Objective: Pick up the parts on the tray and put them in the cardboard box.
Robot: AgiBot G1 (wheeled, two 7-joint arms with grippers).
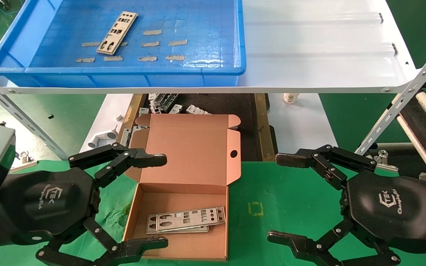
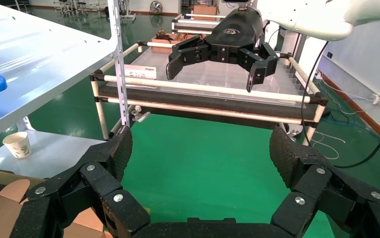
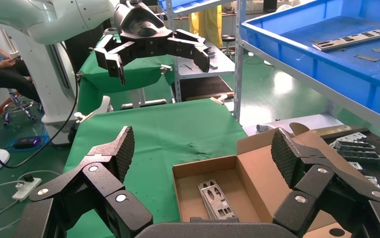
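Observation:
One metal plate (image 1: 117,33) lies in the blue tray (image 1: 131,70) on the white shelf at the back left; it also shows in the right wrist view (image 3: 352,40). The cardboard box (image 1: 183,199) stands open on the green mat below, with stacked plates (image 1: 185,220) on its floor, also seen in the right wrist view (image 3: 217,198). My left gripper (image 1: 163,201) is open and empty at the box's left side. My right gripper (image 1: 279,197) is open and empty to the right of the box. Each wrist view shows the other gripper farther off.
Tan tape strips (image 1: 152,44) are stuck to the tray floor. Metal brackets (image 1: 163,101) and a white plastic fitting (image 1: 102,138) lie behind the box under the shelf. A paper cup (image 1: 290,98) stands on the lower white board. Slotted steel struts (image 1: 401,99) flank the shelf.

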